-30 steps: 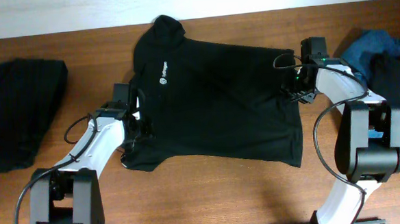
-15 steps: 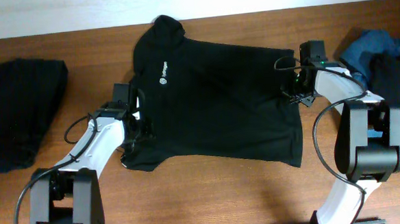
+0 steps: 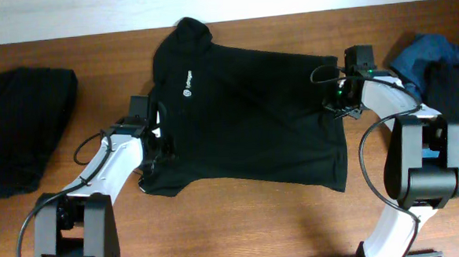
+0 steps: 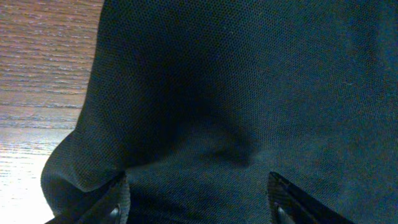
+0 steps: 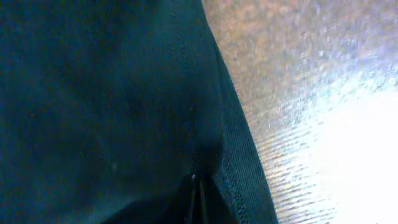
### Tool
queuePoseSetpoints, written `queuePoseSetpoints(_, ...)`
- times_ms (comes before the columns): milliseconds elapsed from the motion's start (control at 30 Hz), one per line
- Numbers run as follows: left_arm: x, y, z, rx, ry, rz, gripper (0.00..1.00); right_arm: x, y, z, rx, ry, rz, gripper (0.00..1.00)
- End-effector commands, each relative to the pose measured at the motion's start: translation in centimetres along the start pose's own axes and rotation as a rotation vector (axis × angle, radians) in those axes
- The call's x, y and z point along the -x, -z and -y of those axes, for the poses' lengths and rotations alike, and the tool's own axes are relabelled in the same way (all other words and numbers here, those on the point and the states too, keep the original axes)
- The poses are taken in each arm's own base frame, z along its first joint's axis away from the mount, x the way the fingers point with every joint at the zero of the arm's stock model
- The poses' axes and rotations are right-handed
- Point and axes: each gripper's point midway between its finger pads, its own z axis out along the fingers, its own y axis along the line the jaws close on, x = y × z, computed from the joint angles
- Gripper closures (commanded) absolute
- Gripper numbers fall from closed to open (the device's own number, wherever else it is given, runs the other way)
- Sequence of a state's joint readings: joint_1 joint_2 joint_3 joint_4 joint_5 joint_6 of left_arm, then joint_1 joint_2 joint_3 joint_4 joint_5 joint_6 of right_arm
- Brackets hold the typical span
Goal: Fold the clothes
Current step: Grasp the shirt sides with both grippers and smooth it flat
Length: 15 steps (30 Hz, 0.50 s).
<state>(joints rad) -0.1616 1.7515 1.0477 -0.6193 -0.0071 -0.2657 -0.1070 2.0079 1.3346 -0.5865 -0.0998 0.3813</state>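
A black short-sleeved T-shirt point(image 3: 253, 119) with a small white chest logo point(image 3: 186, 90) lies spread on the wooden table. My left gripper point(image 3: 156, 145) rests on the shirt's left edge. In the left wrist view its fingers point(image 4: 200, 200) are wide apart, with black fabric point(image 4: 236, 93) bunched between them. My right gripper point(image 3: 337, 101) is at the shirt's right edge. In the right wrist view its jaws point(image 5: 198, 194) are shut on the hemmed edge point(image 5: 233, 155) of the shirt.
A folded black garment point(image 3: 21, 127) lies at the far left. A heap with a blue denim piece point(image 3: 429, 53) and dark fabric point(image 3: 451, 85) sits at the right edge. Bare wood point(image 3: 242, 222) runs along the front.
My right gripper has closed at the shirt's right edge. The left arm and the shirt look unchanged.
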Motion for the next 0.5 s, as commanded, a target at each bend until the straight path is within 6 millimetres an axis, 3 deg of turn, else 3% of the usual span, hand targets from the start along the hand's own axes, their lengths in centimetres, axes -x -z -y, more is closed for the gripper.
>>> queuePoseSetpoints(0, -0.5, -0.5, 0.0, 0.004, 0.005, -0.016, 0.3, 1.6, 0.4, 0.3, 0.001, 0.092, 0.031, 0.96)
queuePoseSetpoints(467, -0.4, -0.5, -0.4, 0.026, 0.004, -0.009, 0.3, 3.4, 1.5, 0.5, -0.04, 0.427, 0.071, 0.96)
